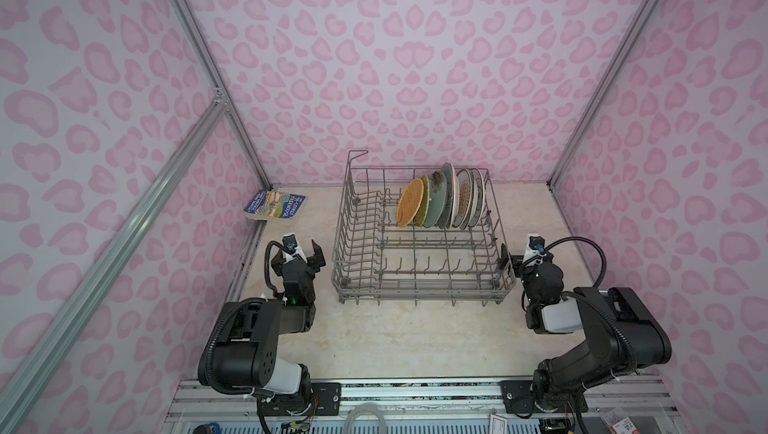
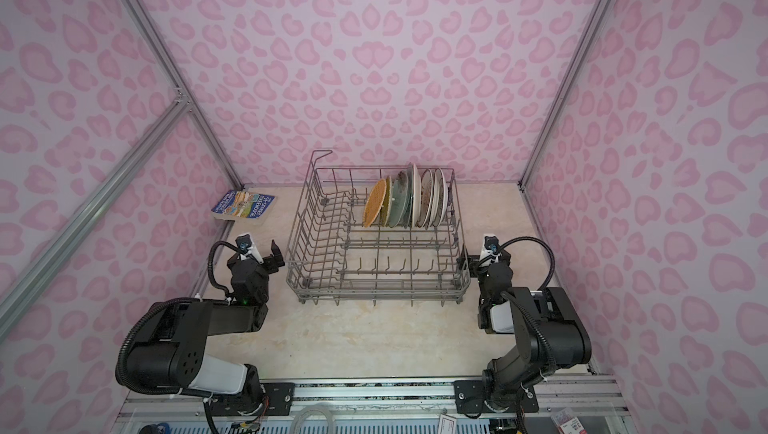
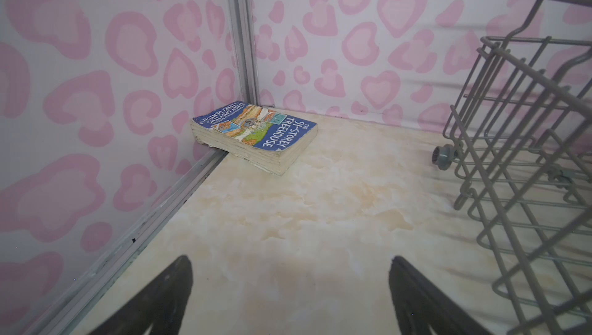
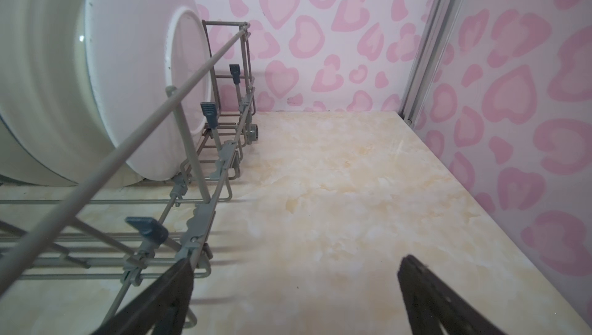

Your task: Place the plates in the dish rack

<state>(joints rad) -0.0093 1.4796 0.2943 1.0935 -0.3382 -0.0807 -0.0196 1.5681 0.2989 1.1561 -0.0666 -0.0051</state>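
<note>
Aluminium rail (image 1: 415, 389), cream marbled tabletop (image 1: 395, 340) under dish rack (image 1: 419, 285), pink heart-print walls (image 1: 415, 58)

Left tool (image 1: 306, 254) hovers low at eight o'clock, jaws spread wide, nothing between them, aimed toward twelve. Right tool (image 1: 515, 261) at four o'clock, same story: wide apart, empty.

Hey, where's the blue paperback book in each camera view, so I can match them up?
In a top view: the book lies in the far left corner of the table, left of the dish rack.
In a top view: the book, same far left corner.
Left wrist: the book lies flat in that corner, ahead of the camera.
Right wrist: not in it.
Shared landmark: the dish rack, in all four views.
</note>
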